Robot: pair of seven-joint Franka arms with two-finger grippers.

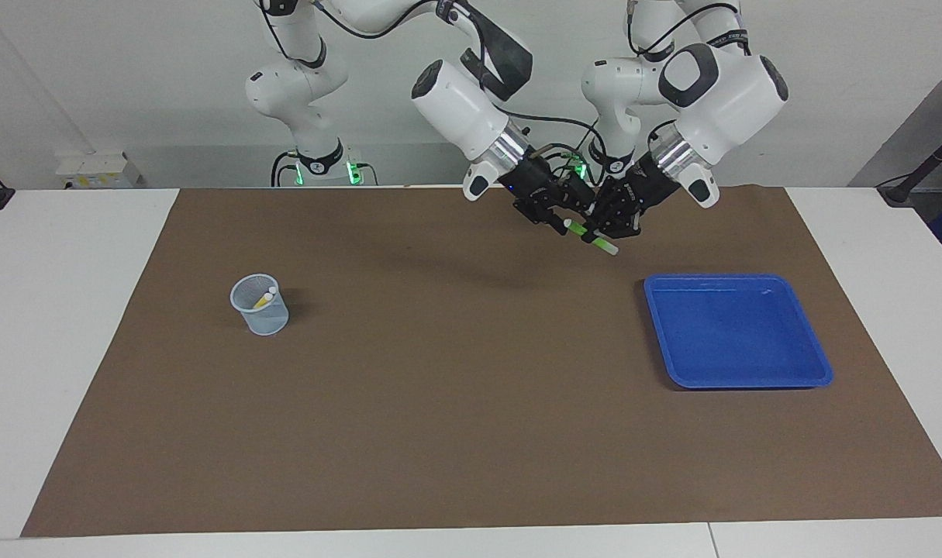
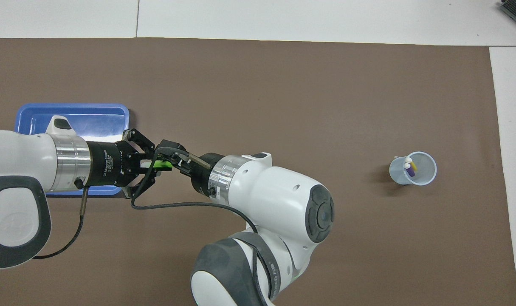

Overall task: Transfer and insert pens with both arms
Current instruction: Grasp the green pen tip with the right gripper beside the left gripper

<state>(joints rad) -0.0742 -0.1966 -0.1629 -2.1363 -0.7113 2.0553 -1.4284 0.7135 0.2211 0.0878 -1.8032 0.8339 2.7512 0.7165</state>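
Green pen (image 1: 591,235) btwn both grippers' fingers (image 1: 604,230)

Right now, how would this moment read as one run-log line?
phase: handover | left gripper: shut on green pen | right gripper: at pen's cap end | cup: yellow pen, purple pen | blue tray: no pens

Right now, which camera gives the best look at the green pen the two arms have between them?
The facing view: the green pen shows nearly whole, tilted in the air, its pale end poking out below the left gripper. In the overhead view only a short green stretch shows between the grippers' black fingers.
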